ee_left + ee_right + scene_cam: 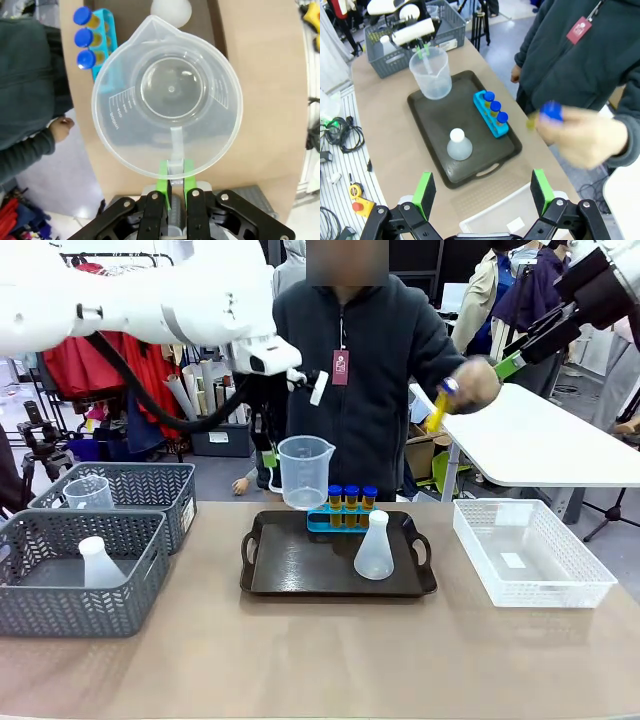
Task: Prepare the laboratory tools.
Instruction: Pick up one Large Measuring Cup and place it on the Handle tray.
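The beige desk carries two grey mesh plastic baskets at the robot's left. A dark brown handled tray sits mid-desk, and a clear white rectangular plastic basket lies at the right.

Nothing legible — the measuring jug carries moulded scale marks and tiny numerals on its inner wall, too faint to read, and the person's dark red badge shows a pale mark, unreadable
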